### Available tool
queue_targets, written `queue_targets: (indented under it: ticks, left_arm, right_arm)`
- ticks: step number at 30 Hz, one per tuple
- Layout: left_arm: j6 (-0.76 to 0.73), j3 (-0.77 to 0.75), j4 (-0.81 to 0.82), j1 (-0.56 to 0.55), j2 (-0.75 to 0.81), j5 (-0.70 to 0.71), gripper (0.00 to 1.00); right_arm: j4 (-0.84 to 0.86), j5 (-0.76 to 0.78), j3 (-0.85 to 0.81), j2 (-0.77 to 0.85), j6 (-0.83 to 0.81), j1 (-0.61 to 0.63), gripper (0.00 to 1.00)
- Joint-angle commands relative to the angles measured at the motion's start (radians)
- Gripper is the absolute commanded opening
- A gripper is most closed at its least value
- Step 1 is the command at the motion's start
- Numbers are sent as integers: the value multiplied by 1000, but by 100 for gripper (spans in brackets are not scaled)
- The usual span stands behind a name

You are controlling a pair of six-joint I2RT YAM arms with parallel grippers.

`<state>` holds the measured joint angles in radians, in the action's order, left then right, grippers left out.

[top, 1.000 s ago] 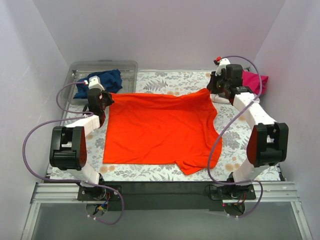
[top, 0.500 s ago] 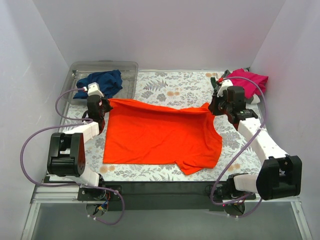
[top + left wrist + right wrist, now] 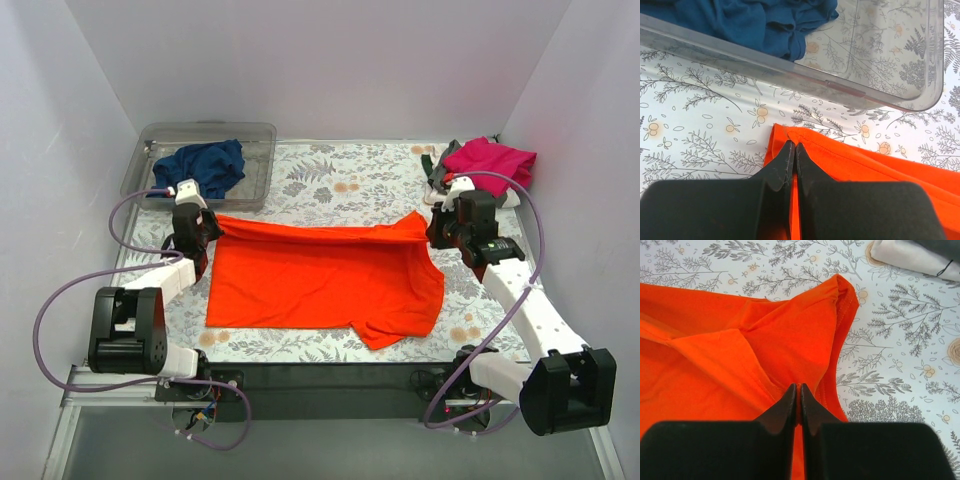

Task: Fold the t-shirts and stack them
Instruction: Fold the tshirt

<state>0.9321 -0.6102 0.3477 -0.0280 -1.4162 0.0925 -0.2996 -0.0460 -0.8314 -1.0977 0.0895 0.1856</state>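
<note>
Floral table [image 3: 350, 180], white-walled booth. Orange shirt [image 3: 320, 280]: spread between the pincers. Left pincer [image 3: 195, 225] and right pincer [image 3: 447, 228]: each clamped tight on a far corner. Step, as judged: first fold. Next: let go of both corners.

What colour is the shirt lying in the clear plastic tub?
The shirt is navy blue, clearest in the left wrist view.

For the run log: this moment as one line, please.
folding orange-red t-shirt | left gripper: shut on far-left corner | right gripper: shut on far-right corner | navy t-shirt: in tub | pink t-shirt: far right
</note>
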Motion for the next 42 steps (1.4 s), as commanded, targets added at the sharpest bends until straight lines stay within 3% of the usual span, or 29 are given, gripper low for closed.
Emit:
queue_targets:
  ticks: [1, 7, 8, 9, 11, 12, 13, 15, 17, 23, 31, 42]
  left_arm:
    - [-19, 16, -35, 5, 68, 10, 0]
    - [16, 50, -75, 5, 114, -10, 1]
    - [36, 59, -91, 5, 125, -11, 6]
    - [53, 64, -101, 5, 128, -4, 20]
    - [74, 87, -131, 5, 157, 6, 30]
    - [103, 99, -139, 5, 170, 21, 41]
    - [114, 110, -147, 5, 210, 27, 58]
    - [140, 147, -168, 5, 261, 55, 71]
    - [154, 164, -170, 4, 341, 69, 79]
    - [160, 110, -165, -21, 349, -7, 81]
    - [142, 41, -110, -87, 162, -22, 81]
    - [129, 55, -85, -93, 174, -36, 81]
  right_arm:
    - [-19, 37, 17, 33, 18, 11, 1]
    - [-44, 89, 46, 64, 29, 32, 1]
    - [-45, 90, 49, 62, 30, 35, 1]
    - [-47, 98, 54, 65, 33, 40, 1]
    - [-55, 115, 60, 65, 36, 55, 1]
    - [-59, 127, 61, 65, 39, 61, 1]
    - [-67, 133, 61, 65, 41, 74, 5]
    - [-76, 155, 58, 73, 46, 87, 18]
    - [-85, 166, 49, 81, 49, 101, 31]
    - [-70, 164, -20, 69, 50, 114, 46]
    - [77, 19, -67, -163, 44, 120, 43]
    - [180, -121, -104, -409, 49, 137, 39]
